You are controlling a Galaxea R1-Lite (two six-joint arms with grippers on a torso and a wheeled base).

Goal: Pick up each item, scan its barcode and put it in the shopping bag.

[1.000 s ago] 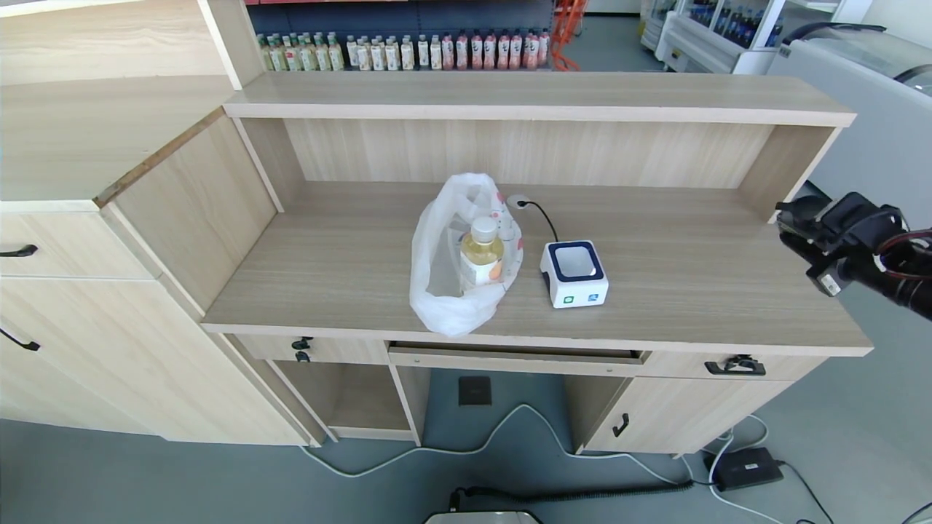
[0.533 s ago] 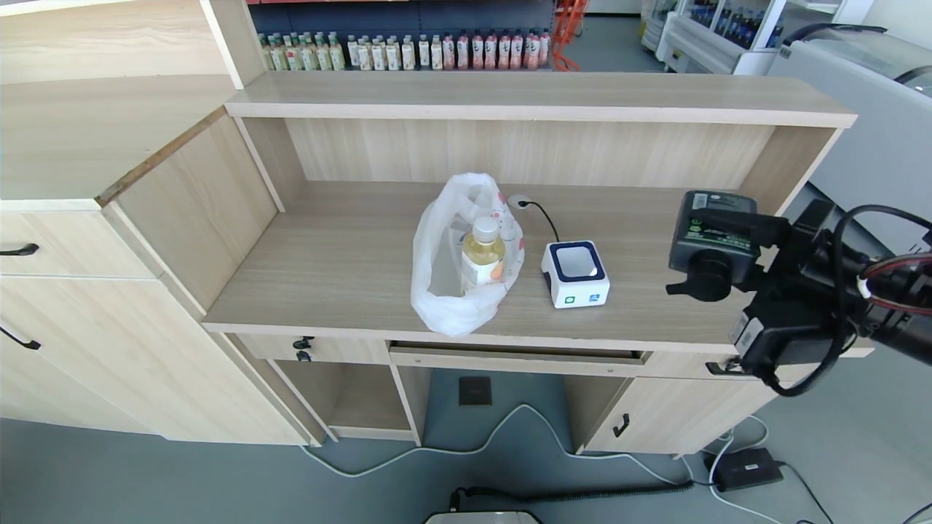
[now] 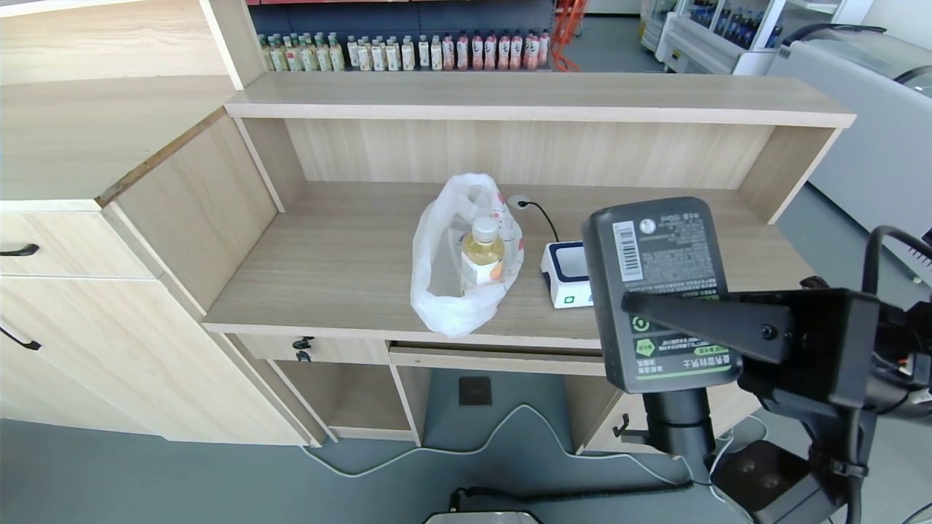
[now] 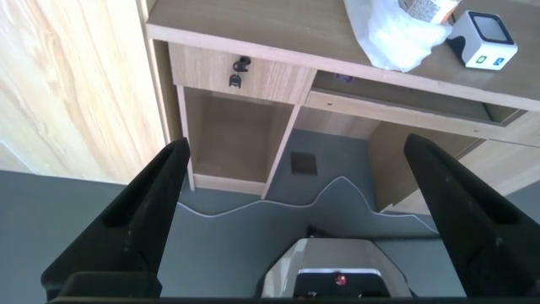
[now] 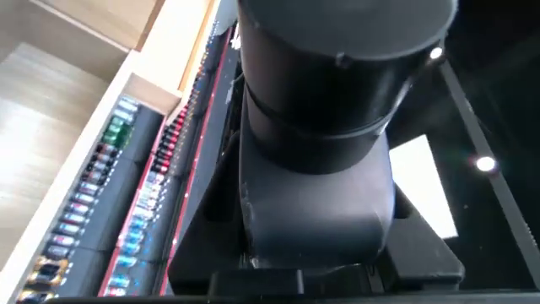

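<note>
The black bottle (image 3: pixel 655 247) sits at lower right of the frame, clamped in my right end effector (image 3: pixel 677 320). Its barcode faces upward, away from the scanner (image 3: pixel 566 273) at centre. Unturned, the scan would likely miss, or I might clip the scanner.

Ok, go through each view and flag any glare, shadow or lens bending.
Head view: the wide lens splays the side walls of the counter; the dark bottle, held by the right gripper, looms close and hides part of the scanner. Left wrist view: even light, the left gripper showing its fingers dark against the floor. Right wrist view: two small bright light spots beside the bottle.
</note>
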